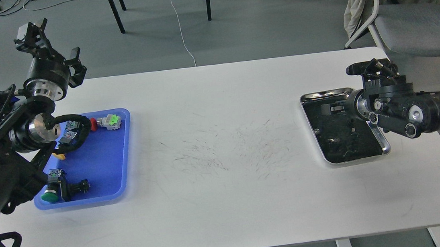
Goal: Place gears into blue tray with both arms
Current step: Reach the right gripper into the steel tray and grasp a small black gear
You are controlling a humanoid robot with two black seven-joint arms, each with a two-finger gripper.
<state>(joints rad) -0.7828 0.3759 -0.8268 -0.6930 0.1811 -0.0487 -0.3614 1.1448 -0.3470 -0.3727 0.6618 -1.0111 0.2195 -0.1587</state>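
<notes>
white laminate table (227,203) spreads under us, scuffed in the middle. blue tray (106,183) lies at our left with its long axis running away from us, already holding coloured push-button switches (109,122). we judge it sits there so our left arm can drop parts in. steel tray (348,155) lies at our right, long axis also away from us, likely the source bin. our left gripper (35,30) is raised beyond the table's far left corner, fingers spread apart and holding nothing. our right gripper (368,69) hovers by the steel tray's far right corner; whether it is clenched we cannot tell. the gears we cannot pick out; they may be among the dark bits in the steel tray, so their facing is unknown.
</notes>
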